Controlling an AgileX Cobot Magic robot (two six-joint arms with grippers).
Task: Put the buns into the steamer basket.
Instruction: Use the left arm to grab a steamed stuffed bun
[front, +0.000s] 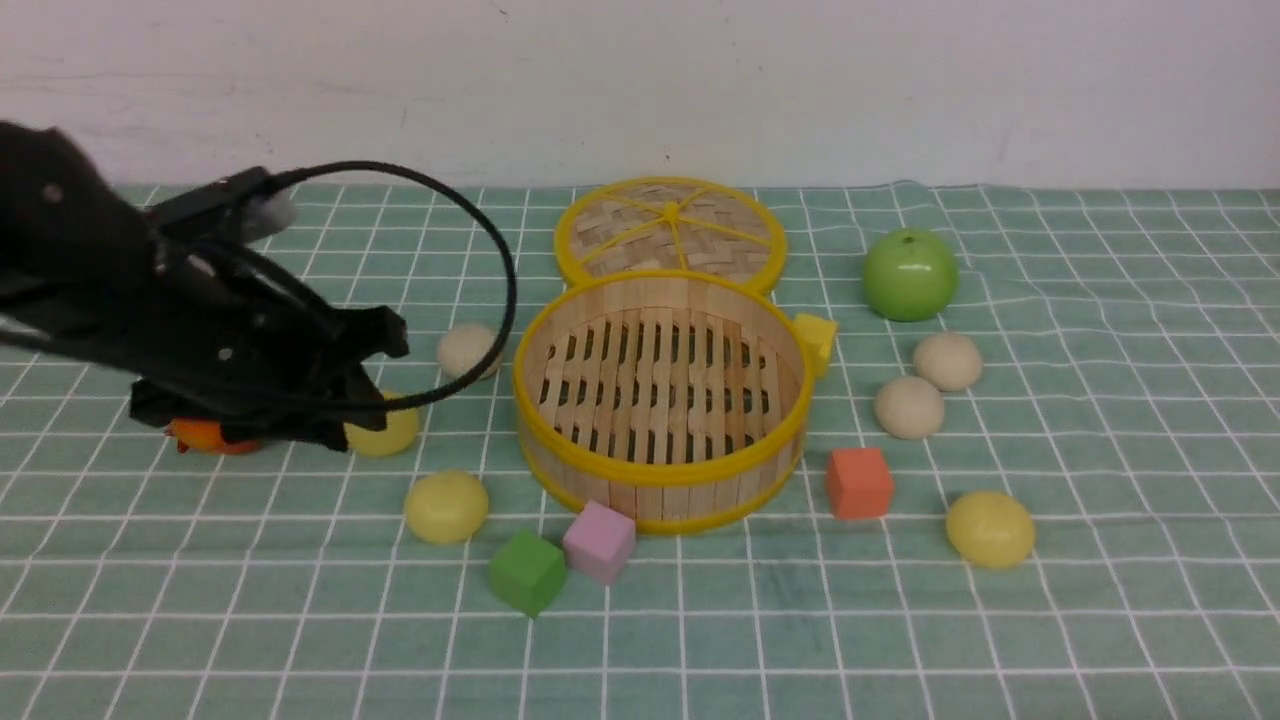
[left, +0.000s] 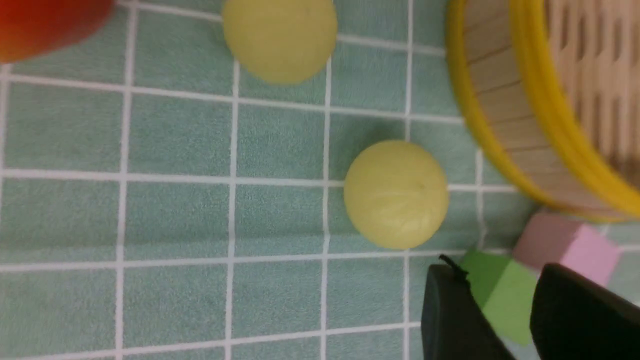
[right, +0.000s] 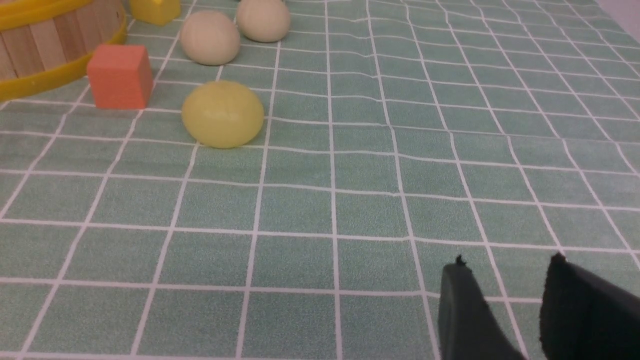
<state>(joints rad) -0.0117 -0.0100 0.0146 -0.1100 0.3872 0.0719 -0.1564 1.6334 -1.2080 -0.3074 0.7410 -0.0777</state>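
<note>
The steamer basket (front: 660, 470) stands empty mid-cloth. Left of it lie two pale yellow buns (front: 446, 506) (front: 385, 432) and a cream bun (front: 468, 350). To its right are two cream buns (front: 947, 360) (front: 908, 407) and a yellow bun (front: 990, 528). My left gripper (front: 375, 370) hovers open over the left buns, holding nothing. Its wrist view shows both yellow buns (left: 396, 194) (left: 280, 40) ahead of the left gripper (left: 497, 272). My right gripper (right: 507, 262) is open and empty over bare cloth, short of the yellow bun (right: 222, 115); it is outside the front view.
A woven lid (front: 670, 235) lies behind the basket, a green apple (front: 910, 273) at back right, a red apple (front: 205, 437) under my left arm. Foam cubes sit around the basket: yellow (front: 815, 340), orange (front: 858, 482), pink (front: 598, 540), green (front: 527, 572).
</note>
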